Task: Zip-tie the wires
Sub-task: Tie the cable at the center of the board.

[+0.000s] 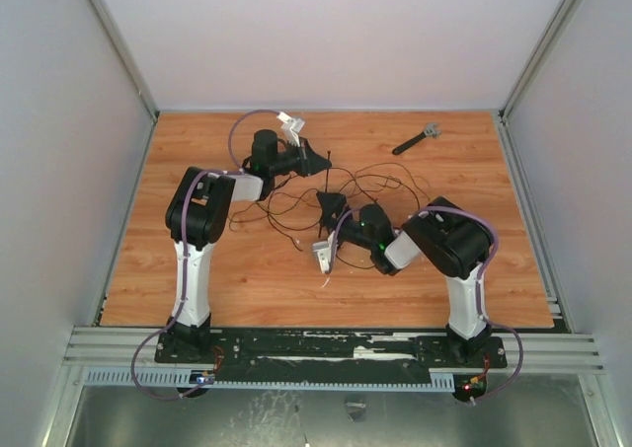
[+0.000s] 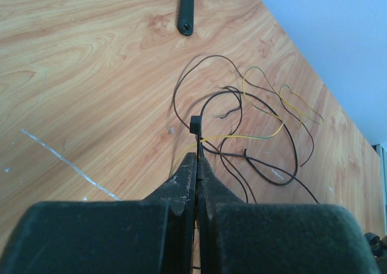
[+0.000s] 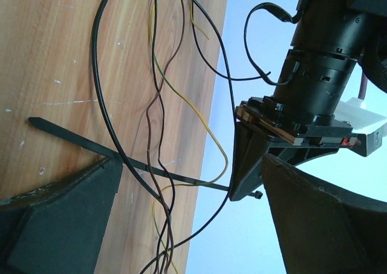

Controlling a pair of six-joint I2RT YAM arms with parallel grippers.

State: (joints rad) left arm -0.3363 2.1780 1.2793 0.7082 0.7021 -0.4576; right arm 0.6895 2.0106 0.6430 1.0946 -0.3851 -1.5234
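My left gripper [image 2: 198,160] is shut on the zip tie [image 2: 195,125], whose square head sticks out past the fingertips. In the right wrist view the zip tie [image 3: 121,159] runs as a straight black strip out of the left gripper [image 3: 247,176], with several wires [image 3: 158,114] draped across it. My right gripper [image 3: 193,210] stands open around the strip and wires, touching neither. From above, the left gripper [image 1: 312,160] holds the zip tie [image 1: 326,176] over the loose tangle of wires [image 1: 380,183], and the right gripper [image 1: 332,210] sits just below it.
A dark-handled tool with a grey head [image 1: 416,139] lies at the back right of the wooden table [image 1: 197,289]; its handle [image 2: 186,11] shows in the left wrist view. White walls enclose the table on three sides.
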